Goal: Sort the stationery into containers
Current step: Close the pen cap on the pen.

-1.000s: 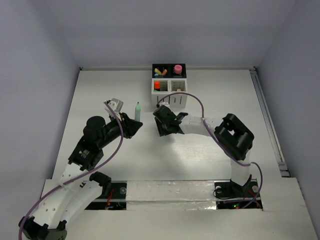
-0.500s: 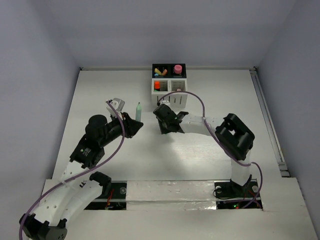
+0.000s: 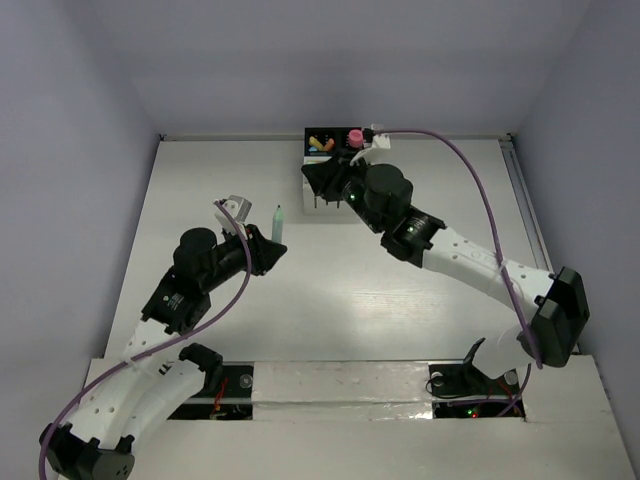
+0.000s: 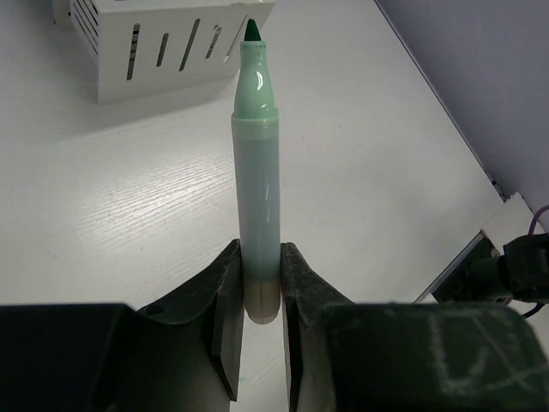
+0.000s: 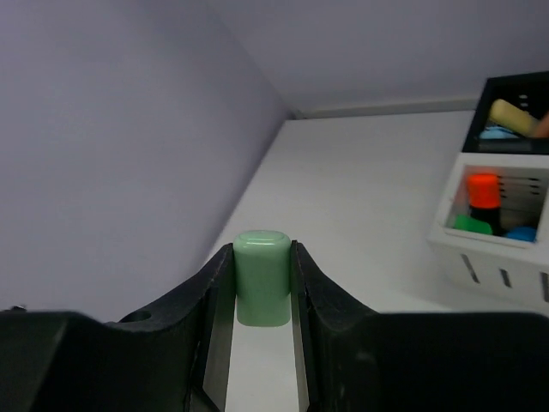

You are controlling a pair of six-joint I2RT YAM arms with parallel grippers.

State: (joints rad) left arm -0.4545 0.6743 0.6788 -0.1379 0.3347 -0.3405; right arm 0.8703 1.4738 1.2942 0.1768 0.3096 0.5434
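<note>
Marker is pale mint, bare dark-green tip, pinched at its base by left gripper; right gripper squeezes a mint cap.

No legible txt, labels, brands or nos. in any view — nothing readable.

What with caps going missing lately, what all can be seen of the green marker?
The marker is a slim pale-green barrel of glossy plastic, tapering to a bare dark-green tip, uncapped. The left end effector is shut on its beige lower end, with the tip pointing towards the white organizer. Only the fingers touch it.
</note>
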